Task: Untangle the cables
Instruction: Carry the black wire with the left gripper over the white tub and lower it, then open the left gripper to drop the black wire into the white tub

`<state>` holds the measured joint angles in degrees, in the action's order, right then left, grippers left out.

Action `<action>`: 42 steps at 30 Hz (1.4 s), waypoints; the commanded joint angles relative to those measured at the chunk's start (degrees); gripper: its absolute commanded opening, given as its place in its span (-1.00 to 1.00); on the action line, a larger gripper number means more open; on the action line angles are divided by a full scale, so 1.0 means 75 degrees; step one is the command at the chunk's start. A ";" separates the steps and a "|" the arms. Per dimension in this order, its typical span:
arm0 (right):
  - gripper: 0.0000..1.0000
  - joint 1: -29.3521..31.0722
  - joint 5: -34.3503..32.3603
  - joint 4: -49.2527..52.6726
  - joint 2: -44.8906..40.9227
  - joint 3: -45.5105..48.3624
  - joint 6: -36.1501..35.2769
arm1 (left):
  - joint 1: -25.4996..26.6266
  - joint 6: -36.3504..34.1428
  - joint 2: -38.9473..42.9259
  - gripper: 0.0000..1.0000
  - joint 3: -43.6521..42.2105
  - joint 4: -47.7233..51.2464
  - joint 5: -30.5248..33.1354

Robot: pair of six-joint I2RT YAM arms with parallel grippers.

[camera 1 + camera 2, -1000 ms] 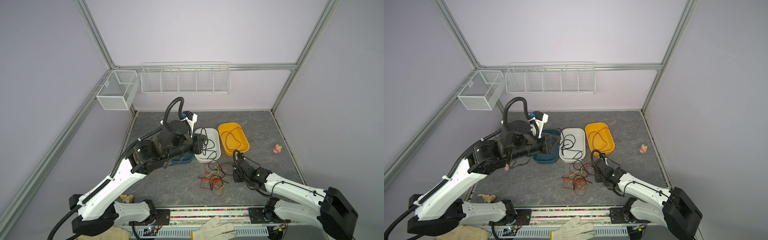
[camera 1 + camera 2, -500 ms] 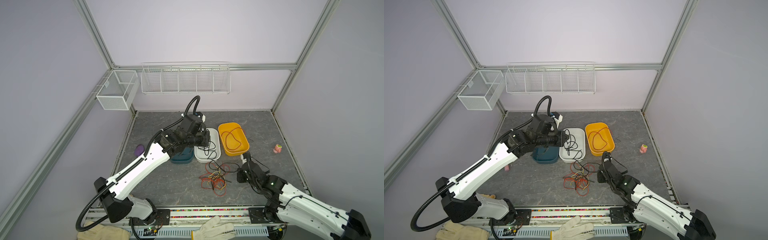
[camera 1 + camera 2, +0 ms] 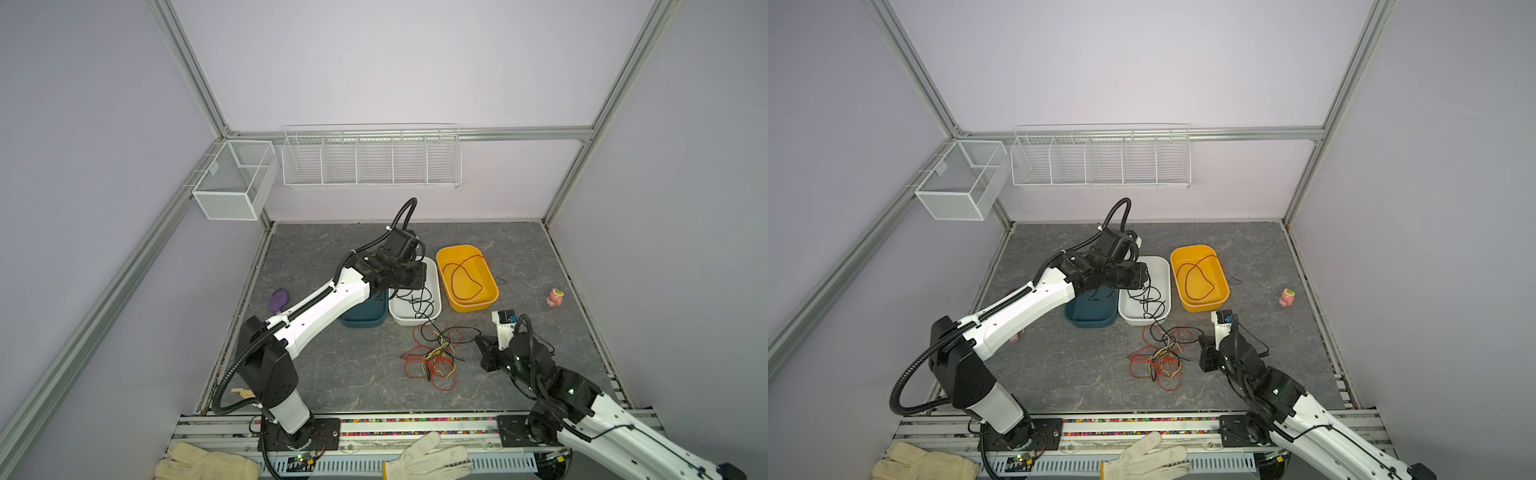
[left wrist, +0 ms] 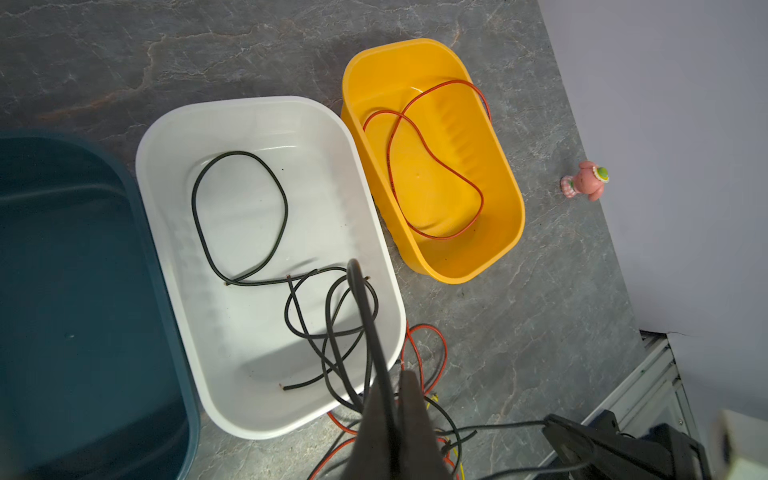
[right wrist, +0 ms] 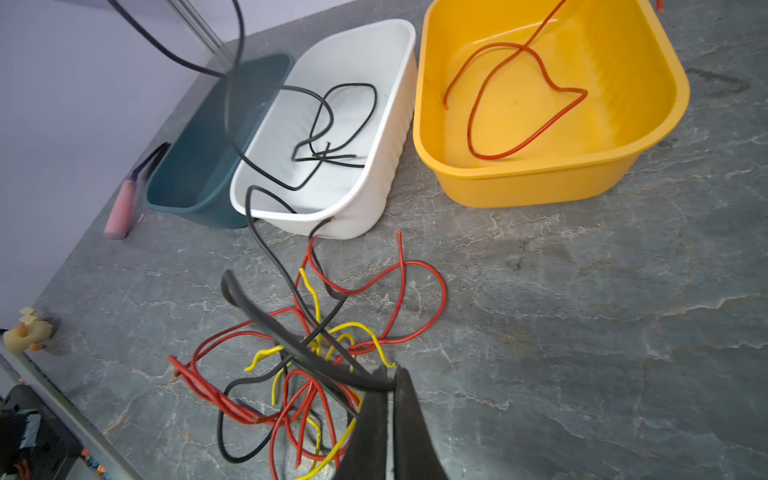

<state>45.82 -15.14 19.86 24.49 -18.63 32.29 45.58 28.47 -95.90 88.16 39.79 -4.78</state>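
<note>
At the lower centre of both top views, the cables (image 3: 432,362) (image 3: 1156,363) lie in a red, black and yellow tangle on the table (image 3: 332,374), just below the white bin (image 3: 437,286). More black cable loops inside that bin, and one strand runs over its near rim into the tangle. A red cable (image 4: 482,195) lies alone in the yellow bin (image 4: 498,174), at the white bin's right. The teal bin (image 4: 83,291) stands at its left.

I find the left gripper (image 3: 419,276) (image 4: 395,386) above the white bin, jaws together, clamped on a black cable (image 4: 365,307). The right gripper (image 3: 482,344) (image 5: 392,374) sits just right of the tangle, jaws likewise together, pinching a black cable (image 5: 266,316) that leads out of the heap. I cannot tell whether both hold the same strand.
</note>
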 commanded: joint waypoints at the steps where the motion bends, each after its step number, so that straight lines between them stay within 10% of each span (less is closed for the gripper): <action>1: -0.87 -0.0028 0.0142 -0.0206 -0.0505 0.0190 -0.0121 | -0.0084 -0.0310 -0.0255 -1.00 0.0137 -0.0074 0.0097; 25: -0.87 -0.0031 0.0533 -0.0538 -0.1016 0.0421 -0.0239 | -0.0150 -0.0498 -0.1732 -0.99 0.0399 0.0571 0.0290; 42: -0.87 -0.0039 0.0463 -0.0468 -0.1081 0.0395 -0.0210 | -0.0148 -0.0502 -0.1528 -0.48 0.0562 0.0926 0.0377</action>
<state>45.82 -11.92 17.74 17.15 -16.38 31.24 44.62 25.39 -108.29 90.54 44.86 -2.79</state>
